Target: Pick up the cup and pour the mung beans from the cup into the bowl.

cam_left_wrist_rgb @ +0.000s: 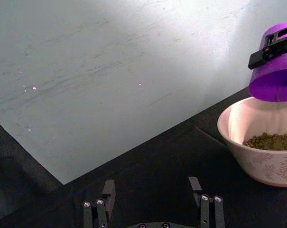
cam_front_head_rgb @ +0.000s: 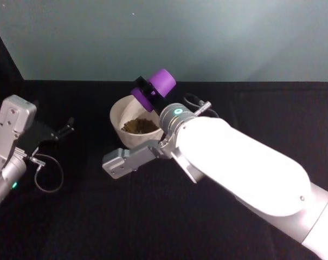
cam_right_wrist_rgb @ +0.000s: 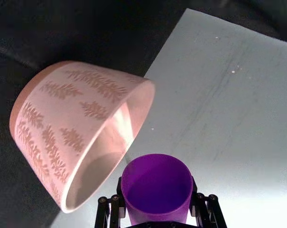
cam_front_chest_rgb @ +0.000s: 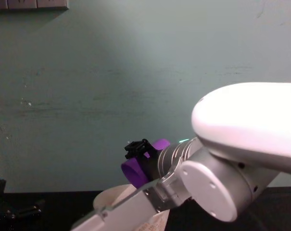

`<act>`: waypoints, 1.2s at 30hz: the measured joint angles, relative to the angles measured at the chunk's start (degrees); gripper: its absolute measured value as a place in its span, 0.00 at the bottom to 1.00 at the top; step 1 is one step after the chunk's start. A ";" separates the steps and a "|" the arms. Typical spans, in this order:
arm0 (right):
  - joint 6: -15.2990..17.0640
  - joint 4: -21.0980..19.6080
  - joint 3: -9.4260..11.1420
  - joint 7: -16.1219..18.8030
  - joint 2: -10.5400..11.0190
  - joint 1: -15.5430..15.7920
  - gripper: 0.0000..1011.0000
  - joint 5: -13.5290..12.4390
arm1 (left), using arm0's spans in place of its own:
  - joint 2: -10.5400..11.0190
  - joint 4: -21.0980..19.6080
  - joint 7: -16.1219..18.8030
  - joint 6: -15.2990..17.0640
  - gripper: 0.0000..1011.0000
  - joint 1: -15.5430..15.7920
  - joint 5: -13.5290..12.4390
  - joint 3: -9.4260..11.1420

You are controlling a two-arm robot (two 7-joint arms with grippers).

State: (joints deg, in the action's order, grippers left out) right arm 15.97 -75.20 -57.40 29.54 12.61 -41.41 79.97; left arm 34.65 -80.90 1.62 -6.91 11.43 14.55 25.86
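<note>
Crossing the desk [cam_front_head_rgb: 126, 227] from its near right corner, the right arm's white forearm [cam_front_head_rgb: 250, 162] reaches toward the far edge. Off by the left edge, the left pincer [cam_front_head_rgb: 63, 130] sits parked low over the desk, fingers spread with nothing between them.

Farther in, near the middle of the far edge, the bowl [cam_front_head_rgb: 117, 111] stands upright with a heap of mung beans [cam_front_head_rgb: 139, 126] in its bottom. It looks thick-walled and fairly heavy, likely to stay put without a steadying hold, though brittle if knocked.

Just beyond and above the bowl's far rim, the right pincer [cam_front_head_rgb: 150, 89] pinches the cup [cam_front_head_rgb: 162, 82] across its side wall. The cup is tipped well over, mouth aimed down into the bowl; whether it touches the rim cannot be told. Its inside shows bare purple in the right wrist view, so the pour seems finished or nearly so.

Emptied, the cup should be very light, stiff and smooth. Its taper could let it slide, so a firm grip across the middle of the wall suits it best.

Behind everything rises a pale wall [cam_front_head_rgb: 234, 38].
</note>
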 joint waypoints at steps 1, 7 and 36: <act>0.08 0.02 -0.36 0.25 0.06 -0.14 0.72 0.63 | 0.00 0.00 0.00 0.00 0.99 0.00 0.00 0.00; 0.32 -0.12 -2.74 2.06 0.61 -0.89 0.72 5.56 | 0.00 0.00 0.00 0.00 0.99 0.00 0.00 0.00; -2.48 -8.45 20.76 -9.26 -0.96 11.55 0.72 -25.71 | 0.00 0.00 0.00 0.00 0.99 0.00 0.00 0.00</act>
State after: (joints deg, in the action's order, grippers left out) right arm 13.48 -83.65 -36.64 20.29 11.65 -29.86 54.25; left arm 34.64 -80.90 1.62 -6.91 11.43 14.55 25.86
